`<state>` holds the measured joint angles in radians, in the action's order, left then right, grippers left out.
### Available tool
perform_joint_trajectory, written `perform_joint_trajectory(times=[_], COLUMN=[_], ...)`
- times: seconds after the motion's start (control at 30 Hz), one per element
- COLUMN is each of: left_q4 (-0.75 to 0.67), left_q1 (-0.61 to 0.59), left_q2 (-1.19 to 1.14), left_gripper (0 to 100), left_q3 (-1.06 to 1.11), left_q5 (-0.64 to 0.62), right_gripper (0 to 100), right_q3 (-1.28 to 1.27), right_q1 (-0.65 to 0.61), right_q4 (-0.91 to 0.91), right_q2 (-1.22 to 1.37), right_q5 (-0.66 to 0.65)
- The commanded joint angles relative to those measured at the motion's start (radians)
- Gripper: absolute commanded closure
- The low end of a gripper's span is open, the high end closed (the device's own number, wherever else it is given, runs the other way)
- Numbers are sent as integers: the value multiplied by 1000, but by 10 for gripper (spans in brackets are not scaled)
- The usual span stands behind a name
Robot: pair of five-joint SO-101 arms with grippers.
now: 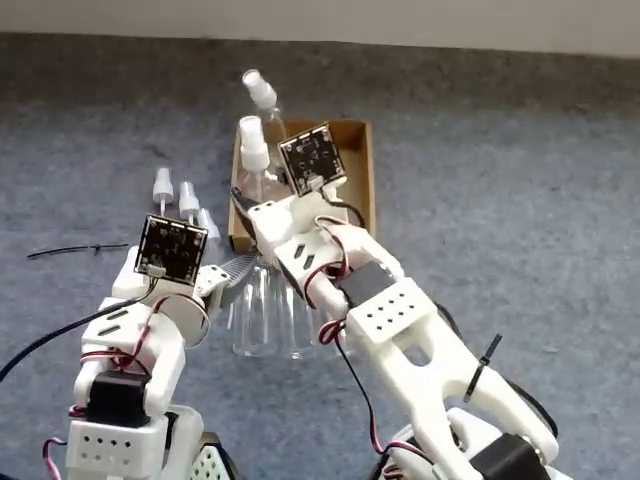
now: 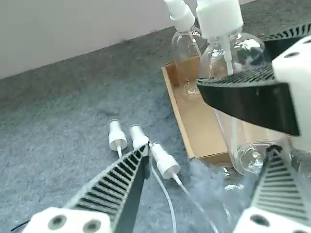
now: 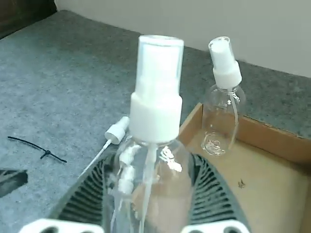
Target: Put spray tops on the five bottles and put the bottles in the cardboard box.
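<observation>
The right claw (image 3: 150, 194) pinches a capped bottle (image 3: 154, 145) at its belly, over the near end of the box (image 3: 265, 133), while the left claw (image 2: 206, 162) is spread; the bottle looks light, slippery and thin, so a gentle belly hold suits.

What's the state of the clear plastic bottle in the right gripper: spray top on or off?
On: a white spray top caps the neck of the clear plastic bottle, its tube hanging inside.
</observation>
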<state>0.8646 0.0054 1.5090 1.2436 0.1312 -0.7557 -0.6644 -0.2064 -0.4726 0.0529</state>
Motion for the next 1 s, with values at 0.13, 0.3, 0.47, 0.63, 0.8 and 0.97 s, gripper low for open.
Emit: perform_joint_trajectory(times=[0.13, 0.3, 0.47, 0.63, 0.8, 0.97], left_q4=[-114, -115, -110, -110, -106, 74], left_q1=[16, 15, 15, 16, 21, 62], left_q2=[13, 13, 13, 13, 24, 25], left_gripper=[691, 691, 691, 691, 691, 687], left_q3=[62, 64, 64, 64, 56, -73], left_q5=[11, 11, 11, 11, 8, -31], right_gripper=[995, 995, 995, 995, 995, 995], right_q3=[15, 16, 10, 10, 13, 7], right_q1=[-19, -21, -21, -21, -21, -22], right_q4=[-71, -150, -217, -232, -219, -88], right_q2=[-45, -114, -228, -263, -259, -259], right_q5=[11, 11, 11, 11, 12, 12])
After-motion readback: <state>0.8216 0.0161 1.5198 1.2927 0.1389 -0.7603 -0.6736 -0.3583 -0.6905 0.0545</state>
